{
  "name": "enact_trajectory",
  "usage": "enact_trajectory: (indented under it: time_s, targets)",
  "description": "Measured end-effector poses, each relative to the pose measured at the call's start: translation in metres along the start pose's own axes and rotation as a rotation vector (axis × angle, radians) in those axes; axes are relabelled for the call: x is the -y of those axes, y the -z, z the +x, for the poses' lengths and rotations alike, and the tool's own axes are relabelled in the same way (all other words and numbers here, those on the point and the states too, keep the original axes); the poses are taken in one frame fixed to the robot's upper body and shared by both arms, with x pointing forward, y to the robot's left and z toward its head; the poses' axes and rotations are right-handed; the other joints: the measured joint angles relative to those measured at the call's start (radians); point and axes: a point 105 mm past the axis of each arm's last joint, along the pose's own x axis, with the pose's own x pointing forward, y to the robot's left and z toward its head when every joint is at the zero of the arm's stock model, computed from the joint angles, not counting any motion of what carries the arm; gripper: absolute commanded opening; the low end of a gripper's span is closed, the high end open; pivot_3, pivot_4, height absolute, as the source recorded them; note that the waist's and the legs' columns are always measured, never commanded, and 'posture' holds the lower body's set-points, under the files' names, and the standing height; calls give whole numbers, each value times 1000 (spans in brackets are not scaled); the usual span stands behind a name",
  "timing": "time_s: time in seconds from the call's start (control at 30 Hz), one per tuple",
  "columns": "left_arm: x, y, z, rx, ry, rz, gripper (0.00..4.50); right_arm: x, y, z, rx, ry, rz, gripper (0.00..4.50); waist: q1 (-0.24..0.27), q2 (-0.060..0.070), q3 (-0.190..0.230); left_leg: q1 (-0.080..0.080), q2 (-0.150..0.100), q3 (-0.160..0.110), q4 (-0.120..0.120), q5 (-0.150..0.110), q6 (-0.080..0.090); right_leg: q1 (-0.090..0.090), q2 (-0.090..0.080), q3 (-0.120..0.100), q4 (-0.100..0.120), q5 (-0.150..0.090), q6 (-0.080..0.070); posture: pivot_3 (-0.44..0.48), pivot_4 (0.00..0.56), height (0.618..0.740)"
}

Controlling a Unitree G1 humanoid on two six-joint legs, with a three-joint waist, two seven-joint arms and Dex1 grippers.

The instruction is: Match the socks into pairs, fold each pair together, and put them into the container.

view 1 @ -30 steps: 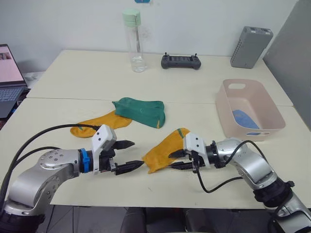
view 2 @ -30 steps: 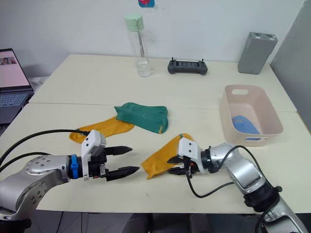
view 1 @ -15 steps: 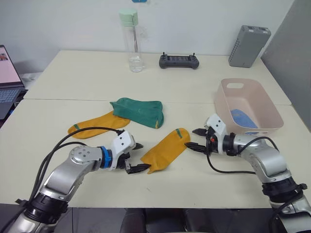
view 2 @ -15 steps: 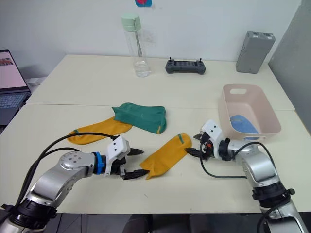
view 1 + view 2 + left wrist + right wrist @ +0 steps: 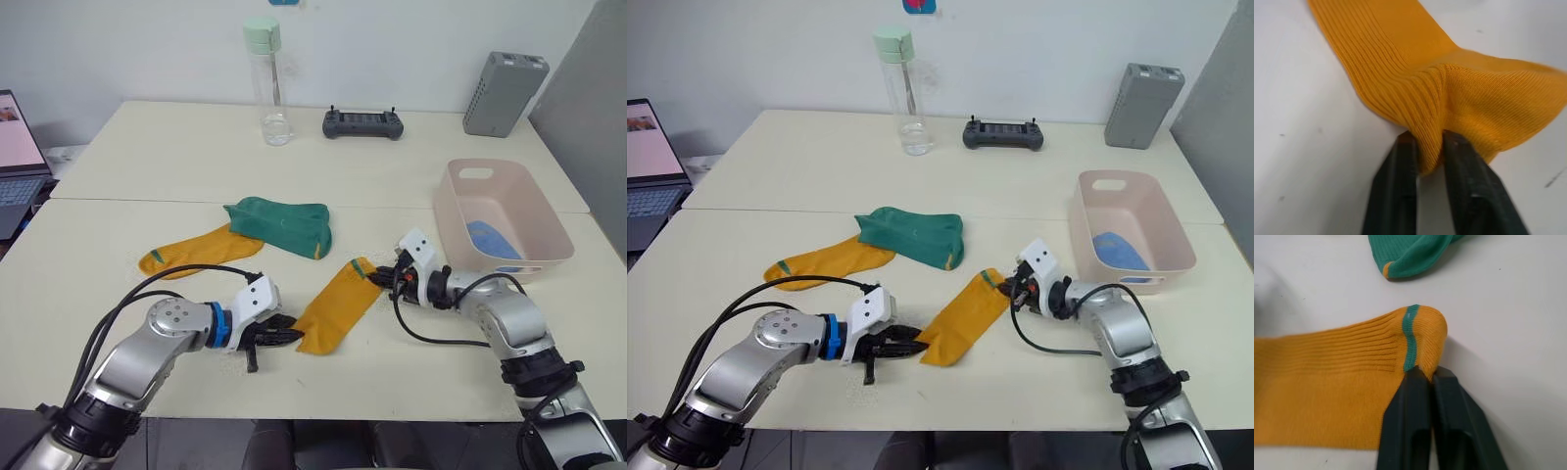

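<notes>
A mustard-yellow sock [image 5: 338, 304] lies slantwise at the middle of the near table. My left gripper [image 5: 290, 336] is shut on its near end; the left wrist view shows a fold of yellow fabric [image 5: 1449, 88] squeezed between the black fingers [image 5: 1396, 196]. My right gripper [image 5: 378, 275] is shut on the far end, by the green stripe [image 5: 1409, 338]. A second yellow sock [image 5: 196, 255] lies to the left. Dark green sock fabric [image 5: 284, 223] lies bunched beside it. The pink container [image 5: 451, 220] stands at the right with a light blue sock [image 5: 488, 238] inside.
On the far table stand a clear bottle with a green cap [image 5: 266, 83], a black controller [image 5: 362, 123] and a grey ribbed box [image 5: 505, 93]. A laptop [image 5: 15, 147] sits at the left edge. A seam runs between the two tables.
Both grippers stood open beside the yellow sock. Each has moved onto an end of it and shut there. The sock's near end is now pinched up.
</notes>
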Motion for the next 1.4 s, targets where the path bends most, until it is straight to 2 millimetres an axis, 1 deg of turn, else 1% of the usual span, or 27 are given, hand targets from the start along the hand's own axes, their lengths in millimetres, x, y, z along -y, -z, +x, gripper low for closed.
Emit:
enact_trajectory:
  time_s: [0.07, 0.13, 0.2, 0.3, 0.37, 0.43, 0.53, 0.57, 0.6, 0.7, 0.73, 0.77, 0.8, 0.83, 0.87, 0.9, 0.93, 0.97, 1.0, 1.17, 1.23, 1.27, 1.33, 1.4]
  targets:
    - [8, -4, 2, 16, 34, -28, 31, -1, -7, 8, 24, -16, -15, 0, -3, 0, 0, 0, 0, 0, 0, 0, 0, 0, 0, 0, 0, 0, 0, 0, 150, 740]
    - [16, -10, 4, 37, 73, -55, 31, -10, -22, 20, 58, -67, -38, 0, -9, 0, 0, 0, 1, 0, 0, 0, 0, 0, 1, 0, 1, 0, 0, 0, 150, 740]
    - [24, -16, 9, 72, 121, -98, 31, -24, -40, 39, 91, -135, -72, 0, -17, 0, 0, 0, 1, -1, 0, 0, 0, 0, 1, 0, 1, 0, 1, 0, 150, 740]
    - [29, -27, 17, 123, 165, -133, 31, -48, -61, 63, 111, -245, -123, 0, -23, 0, 0, 0, 1, -2, 0, 0, 0, 1, 1, -1, 1, 1, 0, 0, 150, 740]
    - [30, -30, 20, 140, 172, -145, 31, -64, -64, 73, 89, -326, -174, 0, -21, 0, 0, 0, 0, -2, 0, 0, 0, 1, 1, -1, 1, 3, -3, 0, 150, 740]
    - [32, -31, 23, 153, 181, -172, 31, -78, -54, 83, 51, -394, -216, 0, -20, 0, 0, 0, 0, -2, 0, 0, 0, 1, 1, -2, 0, 3, -4, 0, 150, 740]
    - [36, -29, 23, 166, 198, -199, 691, -80, -48, 86, 38, -414, -226, 702, -21, 0, 0, -1, 0, -2, 0, 0, 0, 1, 1, -2, 1, 3, -4, 0, 150, 740]
    - [38, -27, 21, 162, 200, -206, 1013, -79, -49, 86, 44, -412, -229, 1052, -22, 0, 0, -1, 0, -2, 0, 0, 0, 1, 1, -2, 1, 3, -4, 0, 150, 740]
    - [41, -23, 18, 155, 201, -220, 1262, -77, -50, 84, 55, -409, -233, 1325, -23, 0, 0, -1, 1, -3, 0, 0, 0, 0, 1, -2, 1, 3, -4, 0, 150, 740]
    - [49, -15, 7, 136, 191, -242, 2256, -71, -50, 77, 68, -390, -241, 2407, -24, 0, 0, 0, 1, -3, 0, 0, 0, 0, 1, -2, 1, 3, -4, 0, 150, 740]
    - [53, -11, -1, 126, 181, -256, 2579, -69, -52, 72, 86, -379, -240, 2810, -24, 0, 0, 0, 1, -3, 0, 0, 0, 0, 1, -2, 1, 3, -5, 0, 150, 740]
    - [54, -10, -5, 120, 173, -262, 2858, -67, -53, 68, 98, -370, -234, 3090, -24, 0, 0, 0, 1, -3, 0, 0, 0, 0, 1, -2, 1, 3, -5, 0, 150, 740]
    - [55, -8, -12, 109, 159, -270, 2883, -63, -56, 61, 112, -357, -225, 3494, -24, 0, 0, 0, 1, -3, 0, 0, 0, 0, 1, -2, 1, 2, -5, 0, 150, 740]
    - [55, -8, -19, 102, 144, -268, 2883, -59, -58, 54, 123, -345, -215, 3791, -23, 0, 0, 0, 1, -3, 0, 0, 0, 0, 1, -2, 1, 2, -5, 0, 150, 740]
    - [53, -8, -26, 91, 129, -262, 2883, -57, -58, 45, 125, -342, -218, 3791, -20, 0, 0, 0, 1, -3, 0, 0, 0, 0, 1, -2, 1, 2, -5, 0, 150, 740]
    - [48, -6, -36, 72, 95, -253, 2883, -55, -54, 31, 114, -345, -217, 3791, -13, 0, 0, 0, 0, -3, 0, 0, 0, 0, 0, -3, 1, 2, -5, 0, 150, 740]
    - [40, -8, -45, 64, 52, -239, 2883, -51, -46, 18, 89, -341, -210, 3791, -4, 0, 0, 0, 0, -3, 0, 0, 0, 0, 0, -3, 0, 0, -6, 0, 150, 740]
    - [35, -10, -50, 68, 26, -230, 2883, -49, -40, 11, 69, -338, -200, 3791, 0, 0, 0, 0, 0, -2, 0, 0, 0, 0, -1, -2, 0, -3, -7, 0, 150, 740]
    - [24, -15, -55, 88, -13, -211, 2883, -49, -29, -2, 34, -337, -186, 3791, 6, 0, 0, 0, 0, -1, 0, 0, 0, 0, -1, -2, 0, -4, -8, 0, 150, 740]
    - [-23, -36, -66, 161, -154, -160, 2883, -68, 6, -39, -69, -389, -146, 3791, 9, 0, 0, 0, 0, 0, 0, 0, 0, 0, -1, -2, 0, -5, -7, 0, 150, 740]
    - [-34, -43, -67, 181, -169, -151, 2883, -75, 17, -45, -97, -406, -131, 3791, 4, 0, 0, 0, 0, 0, 0, 0, 0, 0, -1, -1, 0, -2, -2, 0, 150, 740]
    - [-37, -44, -67, 181, -169, -148, 2883, -78, 18, -46, -98, -413, -127, 3791, -4, 0, 0, 0, 0, 2, 0, 0, 0, 0, -1, 0, 0, -1, 0, 0, 150, 740]
    - [-39, -42, -63, 167, -154, -140, 2883, -79, 14, -45, -83, -408, -128, 3791, -16, 0, 0, 0, 1, 1, 0, 0, 0, -1, -1, 0, 0, 0, 0, 0, 150, 740]
    - [-38, -38, -60, 153, -134, -148, 2883, -80, 6, -40, -52, -398, -133, 3791, -22, 0, 0, 0, 1, 0, 0, 0, 0, -1, 0, -1, 0, 0, 0, 0, 150, 740]
